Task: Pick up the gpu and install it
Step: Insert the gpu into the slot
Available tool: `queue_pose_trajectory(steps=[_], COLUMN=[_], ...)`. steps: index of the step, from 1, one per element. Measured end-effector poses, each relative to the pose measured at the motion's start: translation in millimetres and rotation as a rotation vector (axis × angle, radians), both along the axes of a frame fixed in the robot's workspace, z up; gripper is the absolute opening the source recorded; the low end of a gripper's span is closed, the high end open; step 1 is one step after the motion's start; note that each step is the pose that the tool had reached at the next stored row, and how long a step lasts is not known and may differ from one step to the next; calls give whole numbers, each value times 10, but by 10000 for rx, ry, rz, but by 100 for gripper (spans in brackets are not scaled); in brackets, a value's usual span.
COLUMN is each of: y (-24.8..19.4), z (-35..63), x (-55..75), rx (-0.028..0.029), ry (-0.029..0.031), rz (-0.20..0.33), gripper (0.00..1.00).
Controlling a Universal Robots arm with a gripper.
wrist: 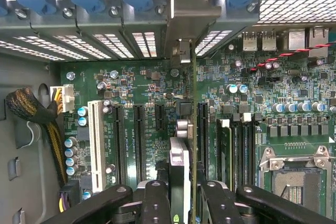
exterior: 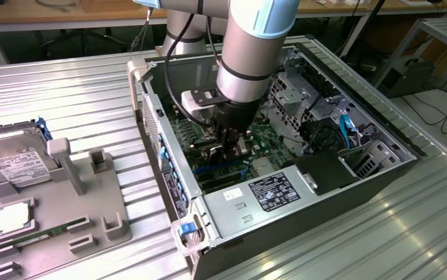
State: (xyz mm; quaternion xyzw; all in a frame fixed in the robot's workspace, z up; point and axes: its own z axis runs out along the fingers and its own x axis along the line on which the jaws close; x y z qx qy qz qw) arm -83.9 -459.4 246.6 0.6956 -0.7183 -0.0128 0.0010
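Observation:
The gpu (wrist: 181, 161) stands on edge over the green motherboard (wrist: 142, 87), seen from above as a thin strip. Its silver end bracket (wrist: 189, 9) sits against the case's rear slot openings. My gripper (wrist: 184, 205) is shut on the gpu, with one black finger (wrist: 156, 203) on each side of the card's near end. In the exterior view the gripper (exterior: 231, 149) reaches down inside the open computer case (exterior: 379, 146), with the gpu (exterior: 239, 150) low over the board. Whether the card's lower edge sits in a slot is hidden.
Black expansion slots (wrist: 139, 140) and a white slot (wrist: 96, 140) lie beside the card, and memory slots (wrist: 226, 150) and the CPU socket (wrist: 296, 182) on its other side. A grey fixture (exterior: 60, 204) at the exterior view's left holds a hard drive (exterior: 17, 160) and a green memory stick (exterior: 41, 238).

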Motion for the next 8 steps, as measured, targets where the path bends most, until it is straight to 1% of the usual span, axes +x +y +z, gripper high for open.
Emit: queue_pose_trajectory(steps=[4, 8], y=[2, 15], z=[-2, -4], x=[0, 0], rx=[3, 1], ry=[-1, -1], rz=[0, 0], gripper=[28, 28])
